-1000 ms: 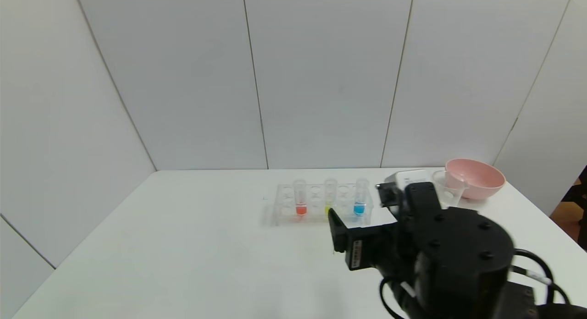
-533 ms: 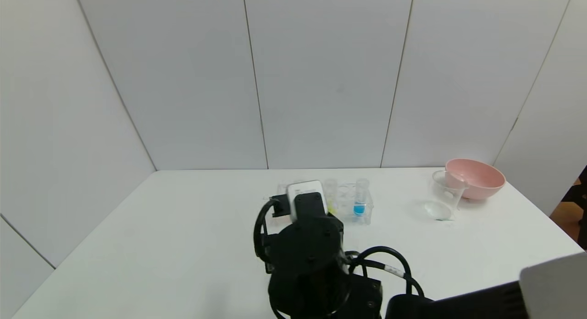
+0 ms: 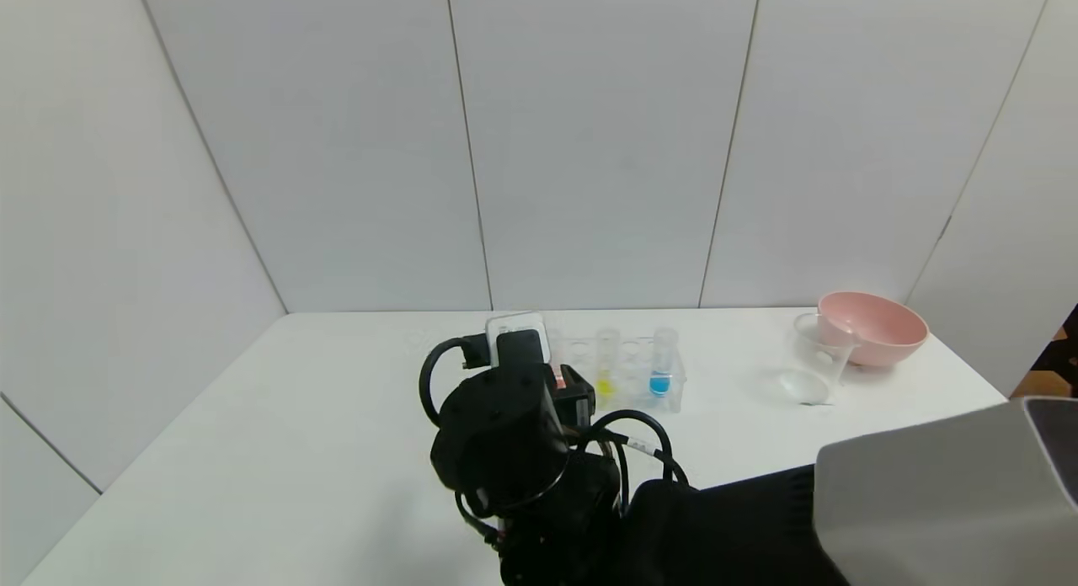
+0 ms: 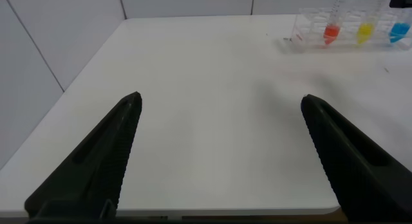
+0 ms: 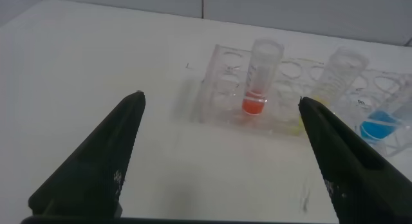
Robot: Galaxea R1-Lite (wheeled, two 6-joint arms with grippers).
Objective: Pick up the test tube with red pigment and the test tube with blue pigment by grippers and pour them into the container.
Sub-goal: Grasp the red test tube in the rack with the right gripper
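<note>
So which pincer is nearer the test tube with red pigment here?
The right pincer. It is open just in front of the test tube with red pigment, which stands in the rack. The left pincer is far back near the table's front edge, also open.

The setting looks like a small laboratory test booth built for robot trials. A plain white counter (image 3: 337, 451) is closed in on 3 sides by pale grey wall panels (image 3: 589, 148) with thin vertical seams, bare of any shelves or décor. Lab ware stands on the counter: a clear many-holed tube rack (image 3: 627, 375) holding 3 short tubes, the test tube with red pigment (image 5: 261, 79), a yellow-liquid tube (image 3: 606, 367) and the test tube with blue pigment (image 3: 663, 365). To the robot's right stand the container (image 3: 817, 354), a clear beaker with a pouring lip, and a pink bowl (image 3: 876, 327).
</note>
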